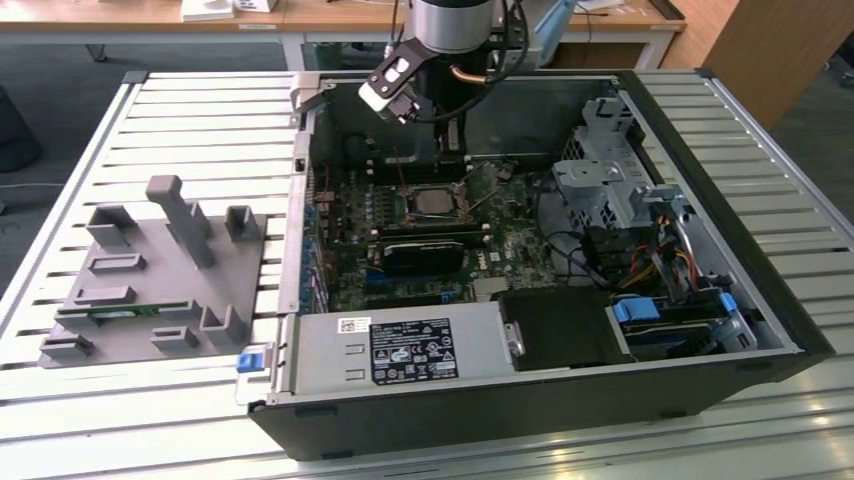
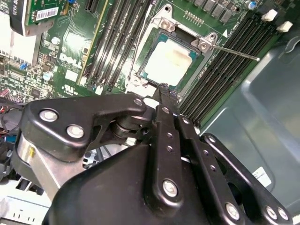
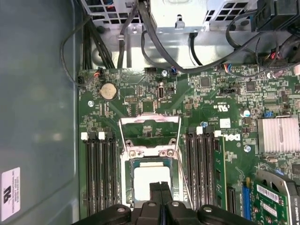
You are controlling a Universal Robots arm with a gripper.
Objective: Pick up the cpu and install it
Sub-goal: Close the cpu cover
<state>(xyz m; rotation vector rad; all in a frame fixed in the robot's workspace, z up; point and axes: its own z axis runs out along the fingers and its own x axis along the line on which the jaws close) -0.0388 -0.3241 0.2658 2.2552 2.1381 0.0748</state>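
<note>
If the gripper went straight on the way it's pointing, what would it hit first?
Most likely the cpu sitting in the socket frame, just beyond the gripper; exact depth is unclear.

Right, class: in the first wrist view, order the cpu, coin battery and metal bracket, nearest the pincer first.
1. cpu, in the socket beneath the pincer.
2. coin battery, on the board beyond the socket.
3. metal bracket, off the board, behind the cables.
</note>
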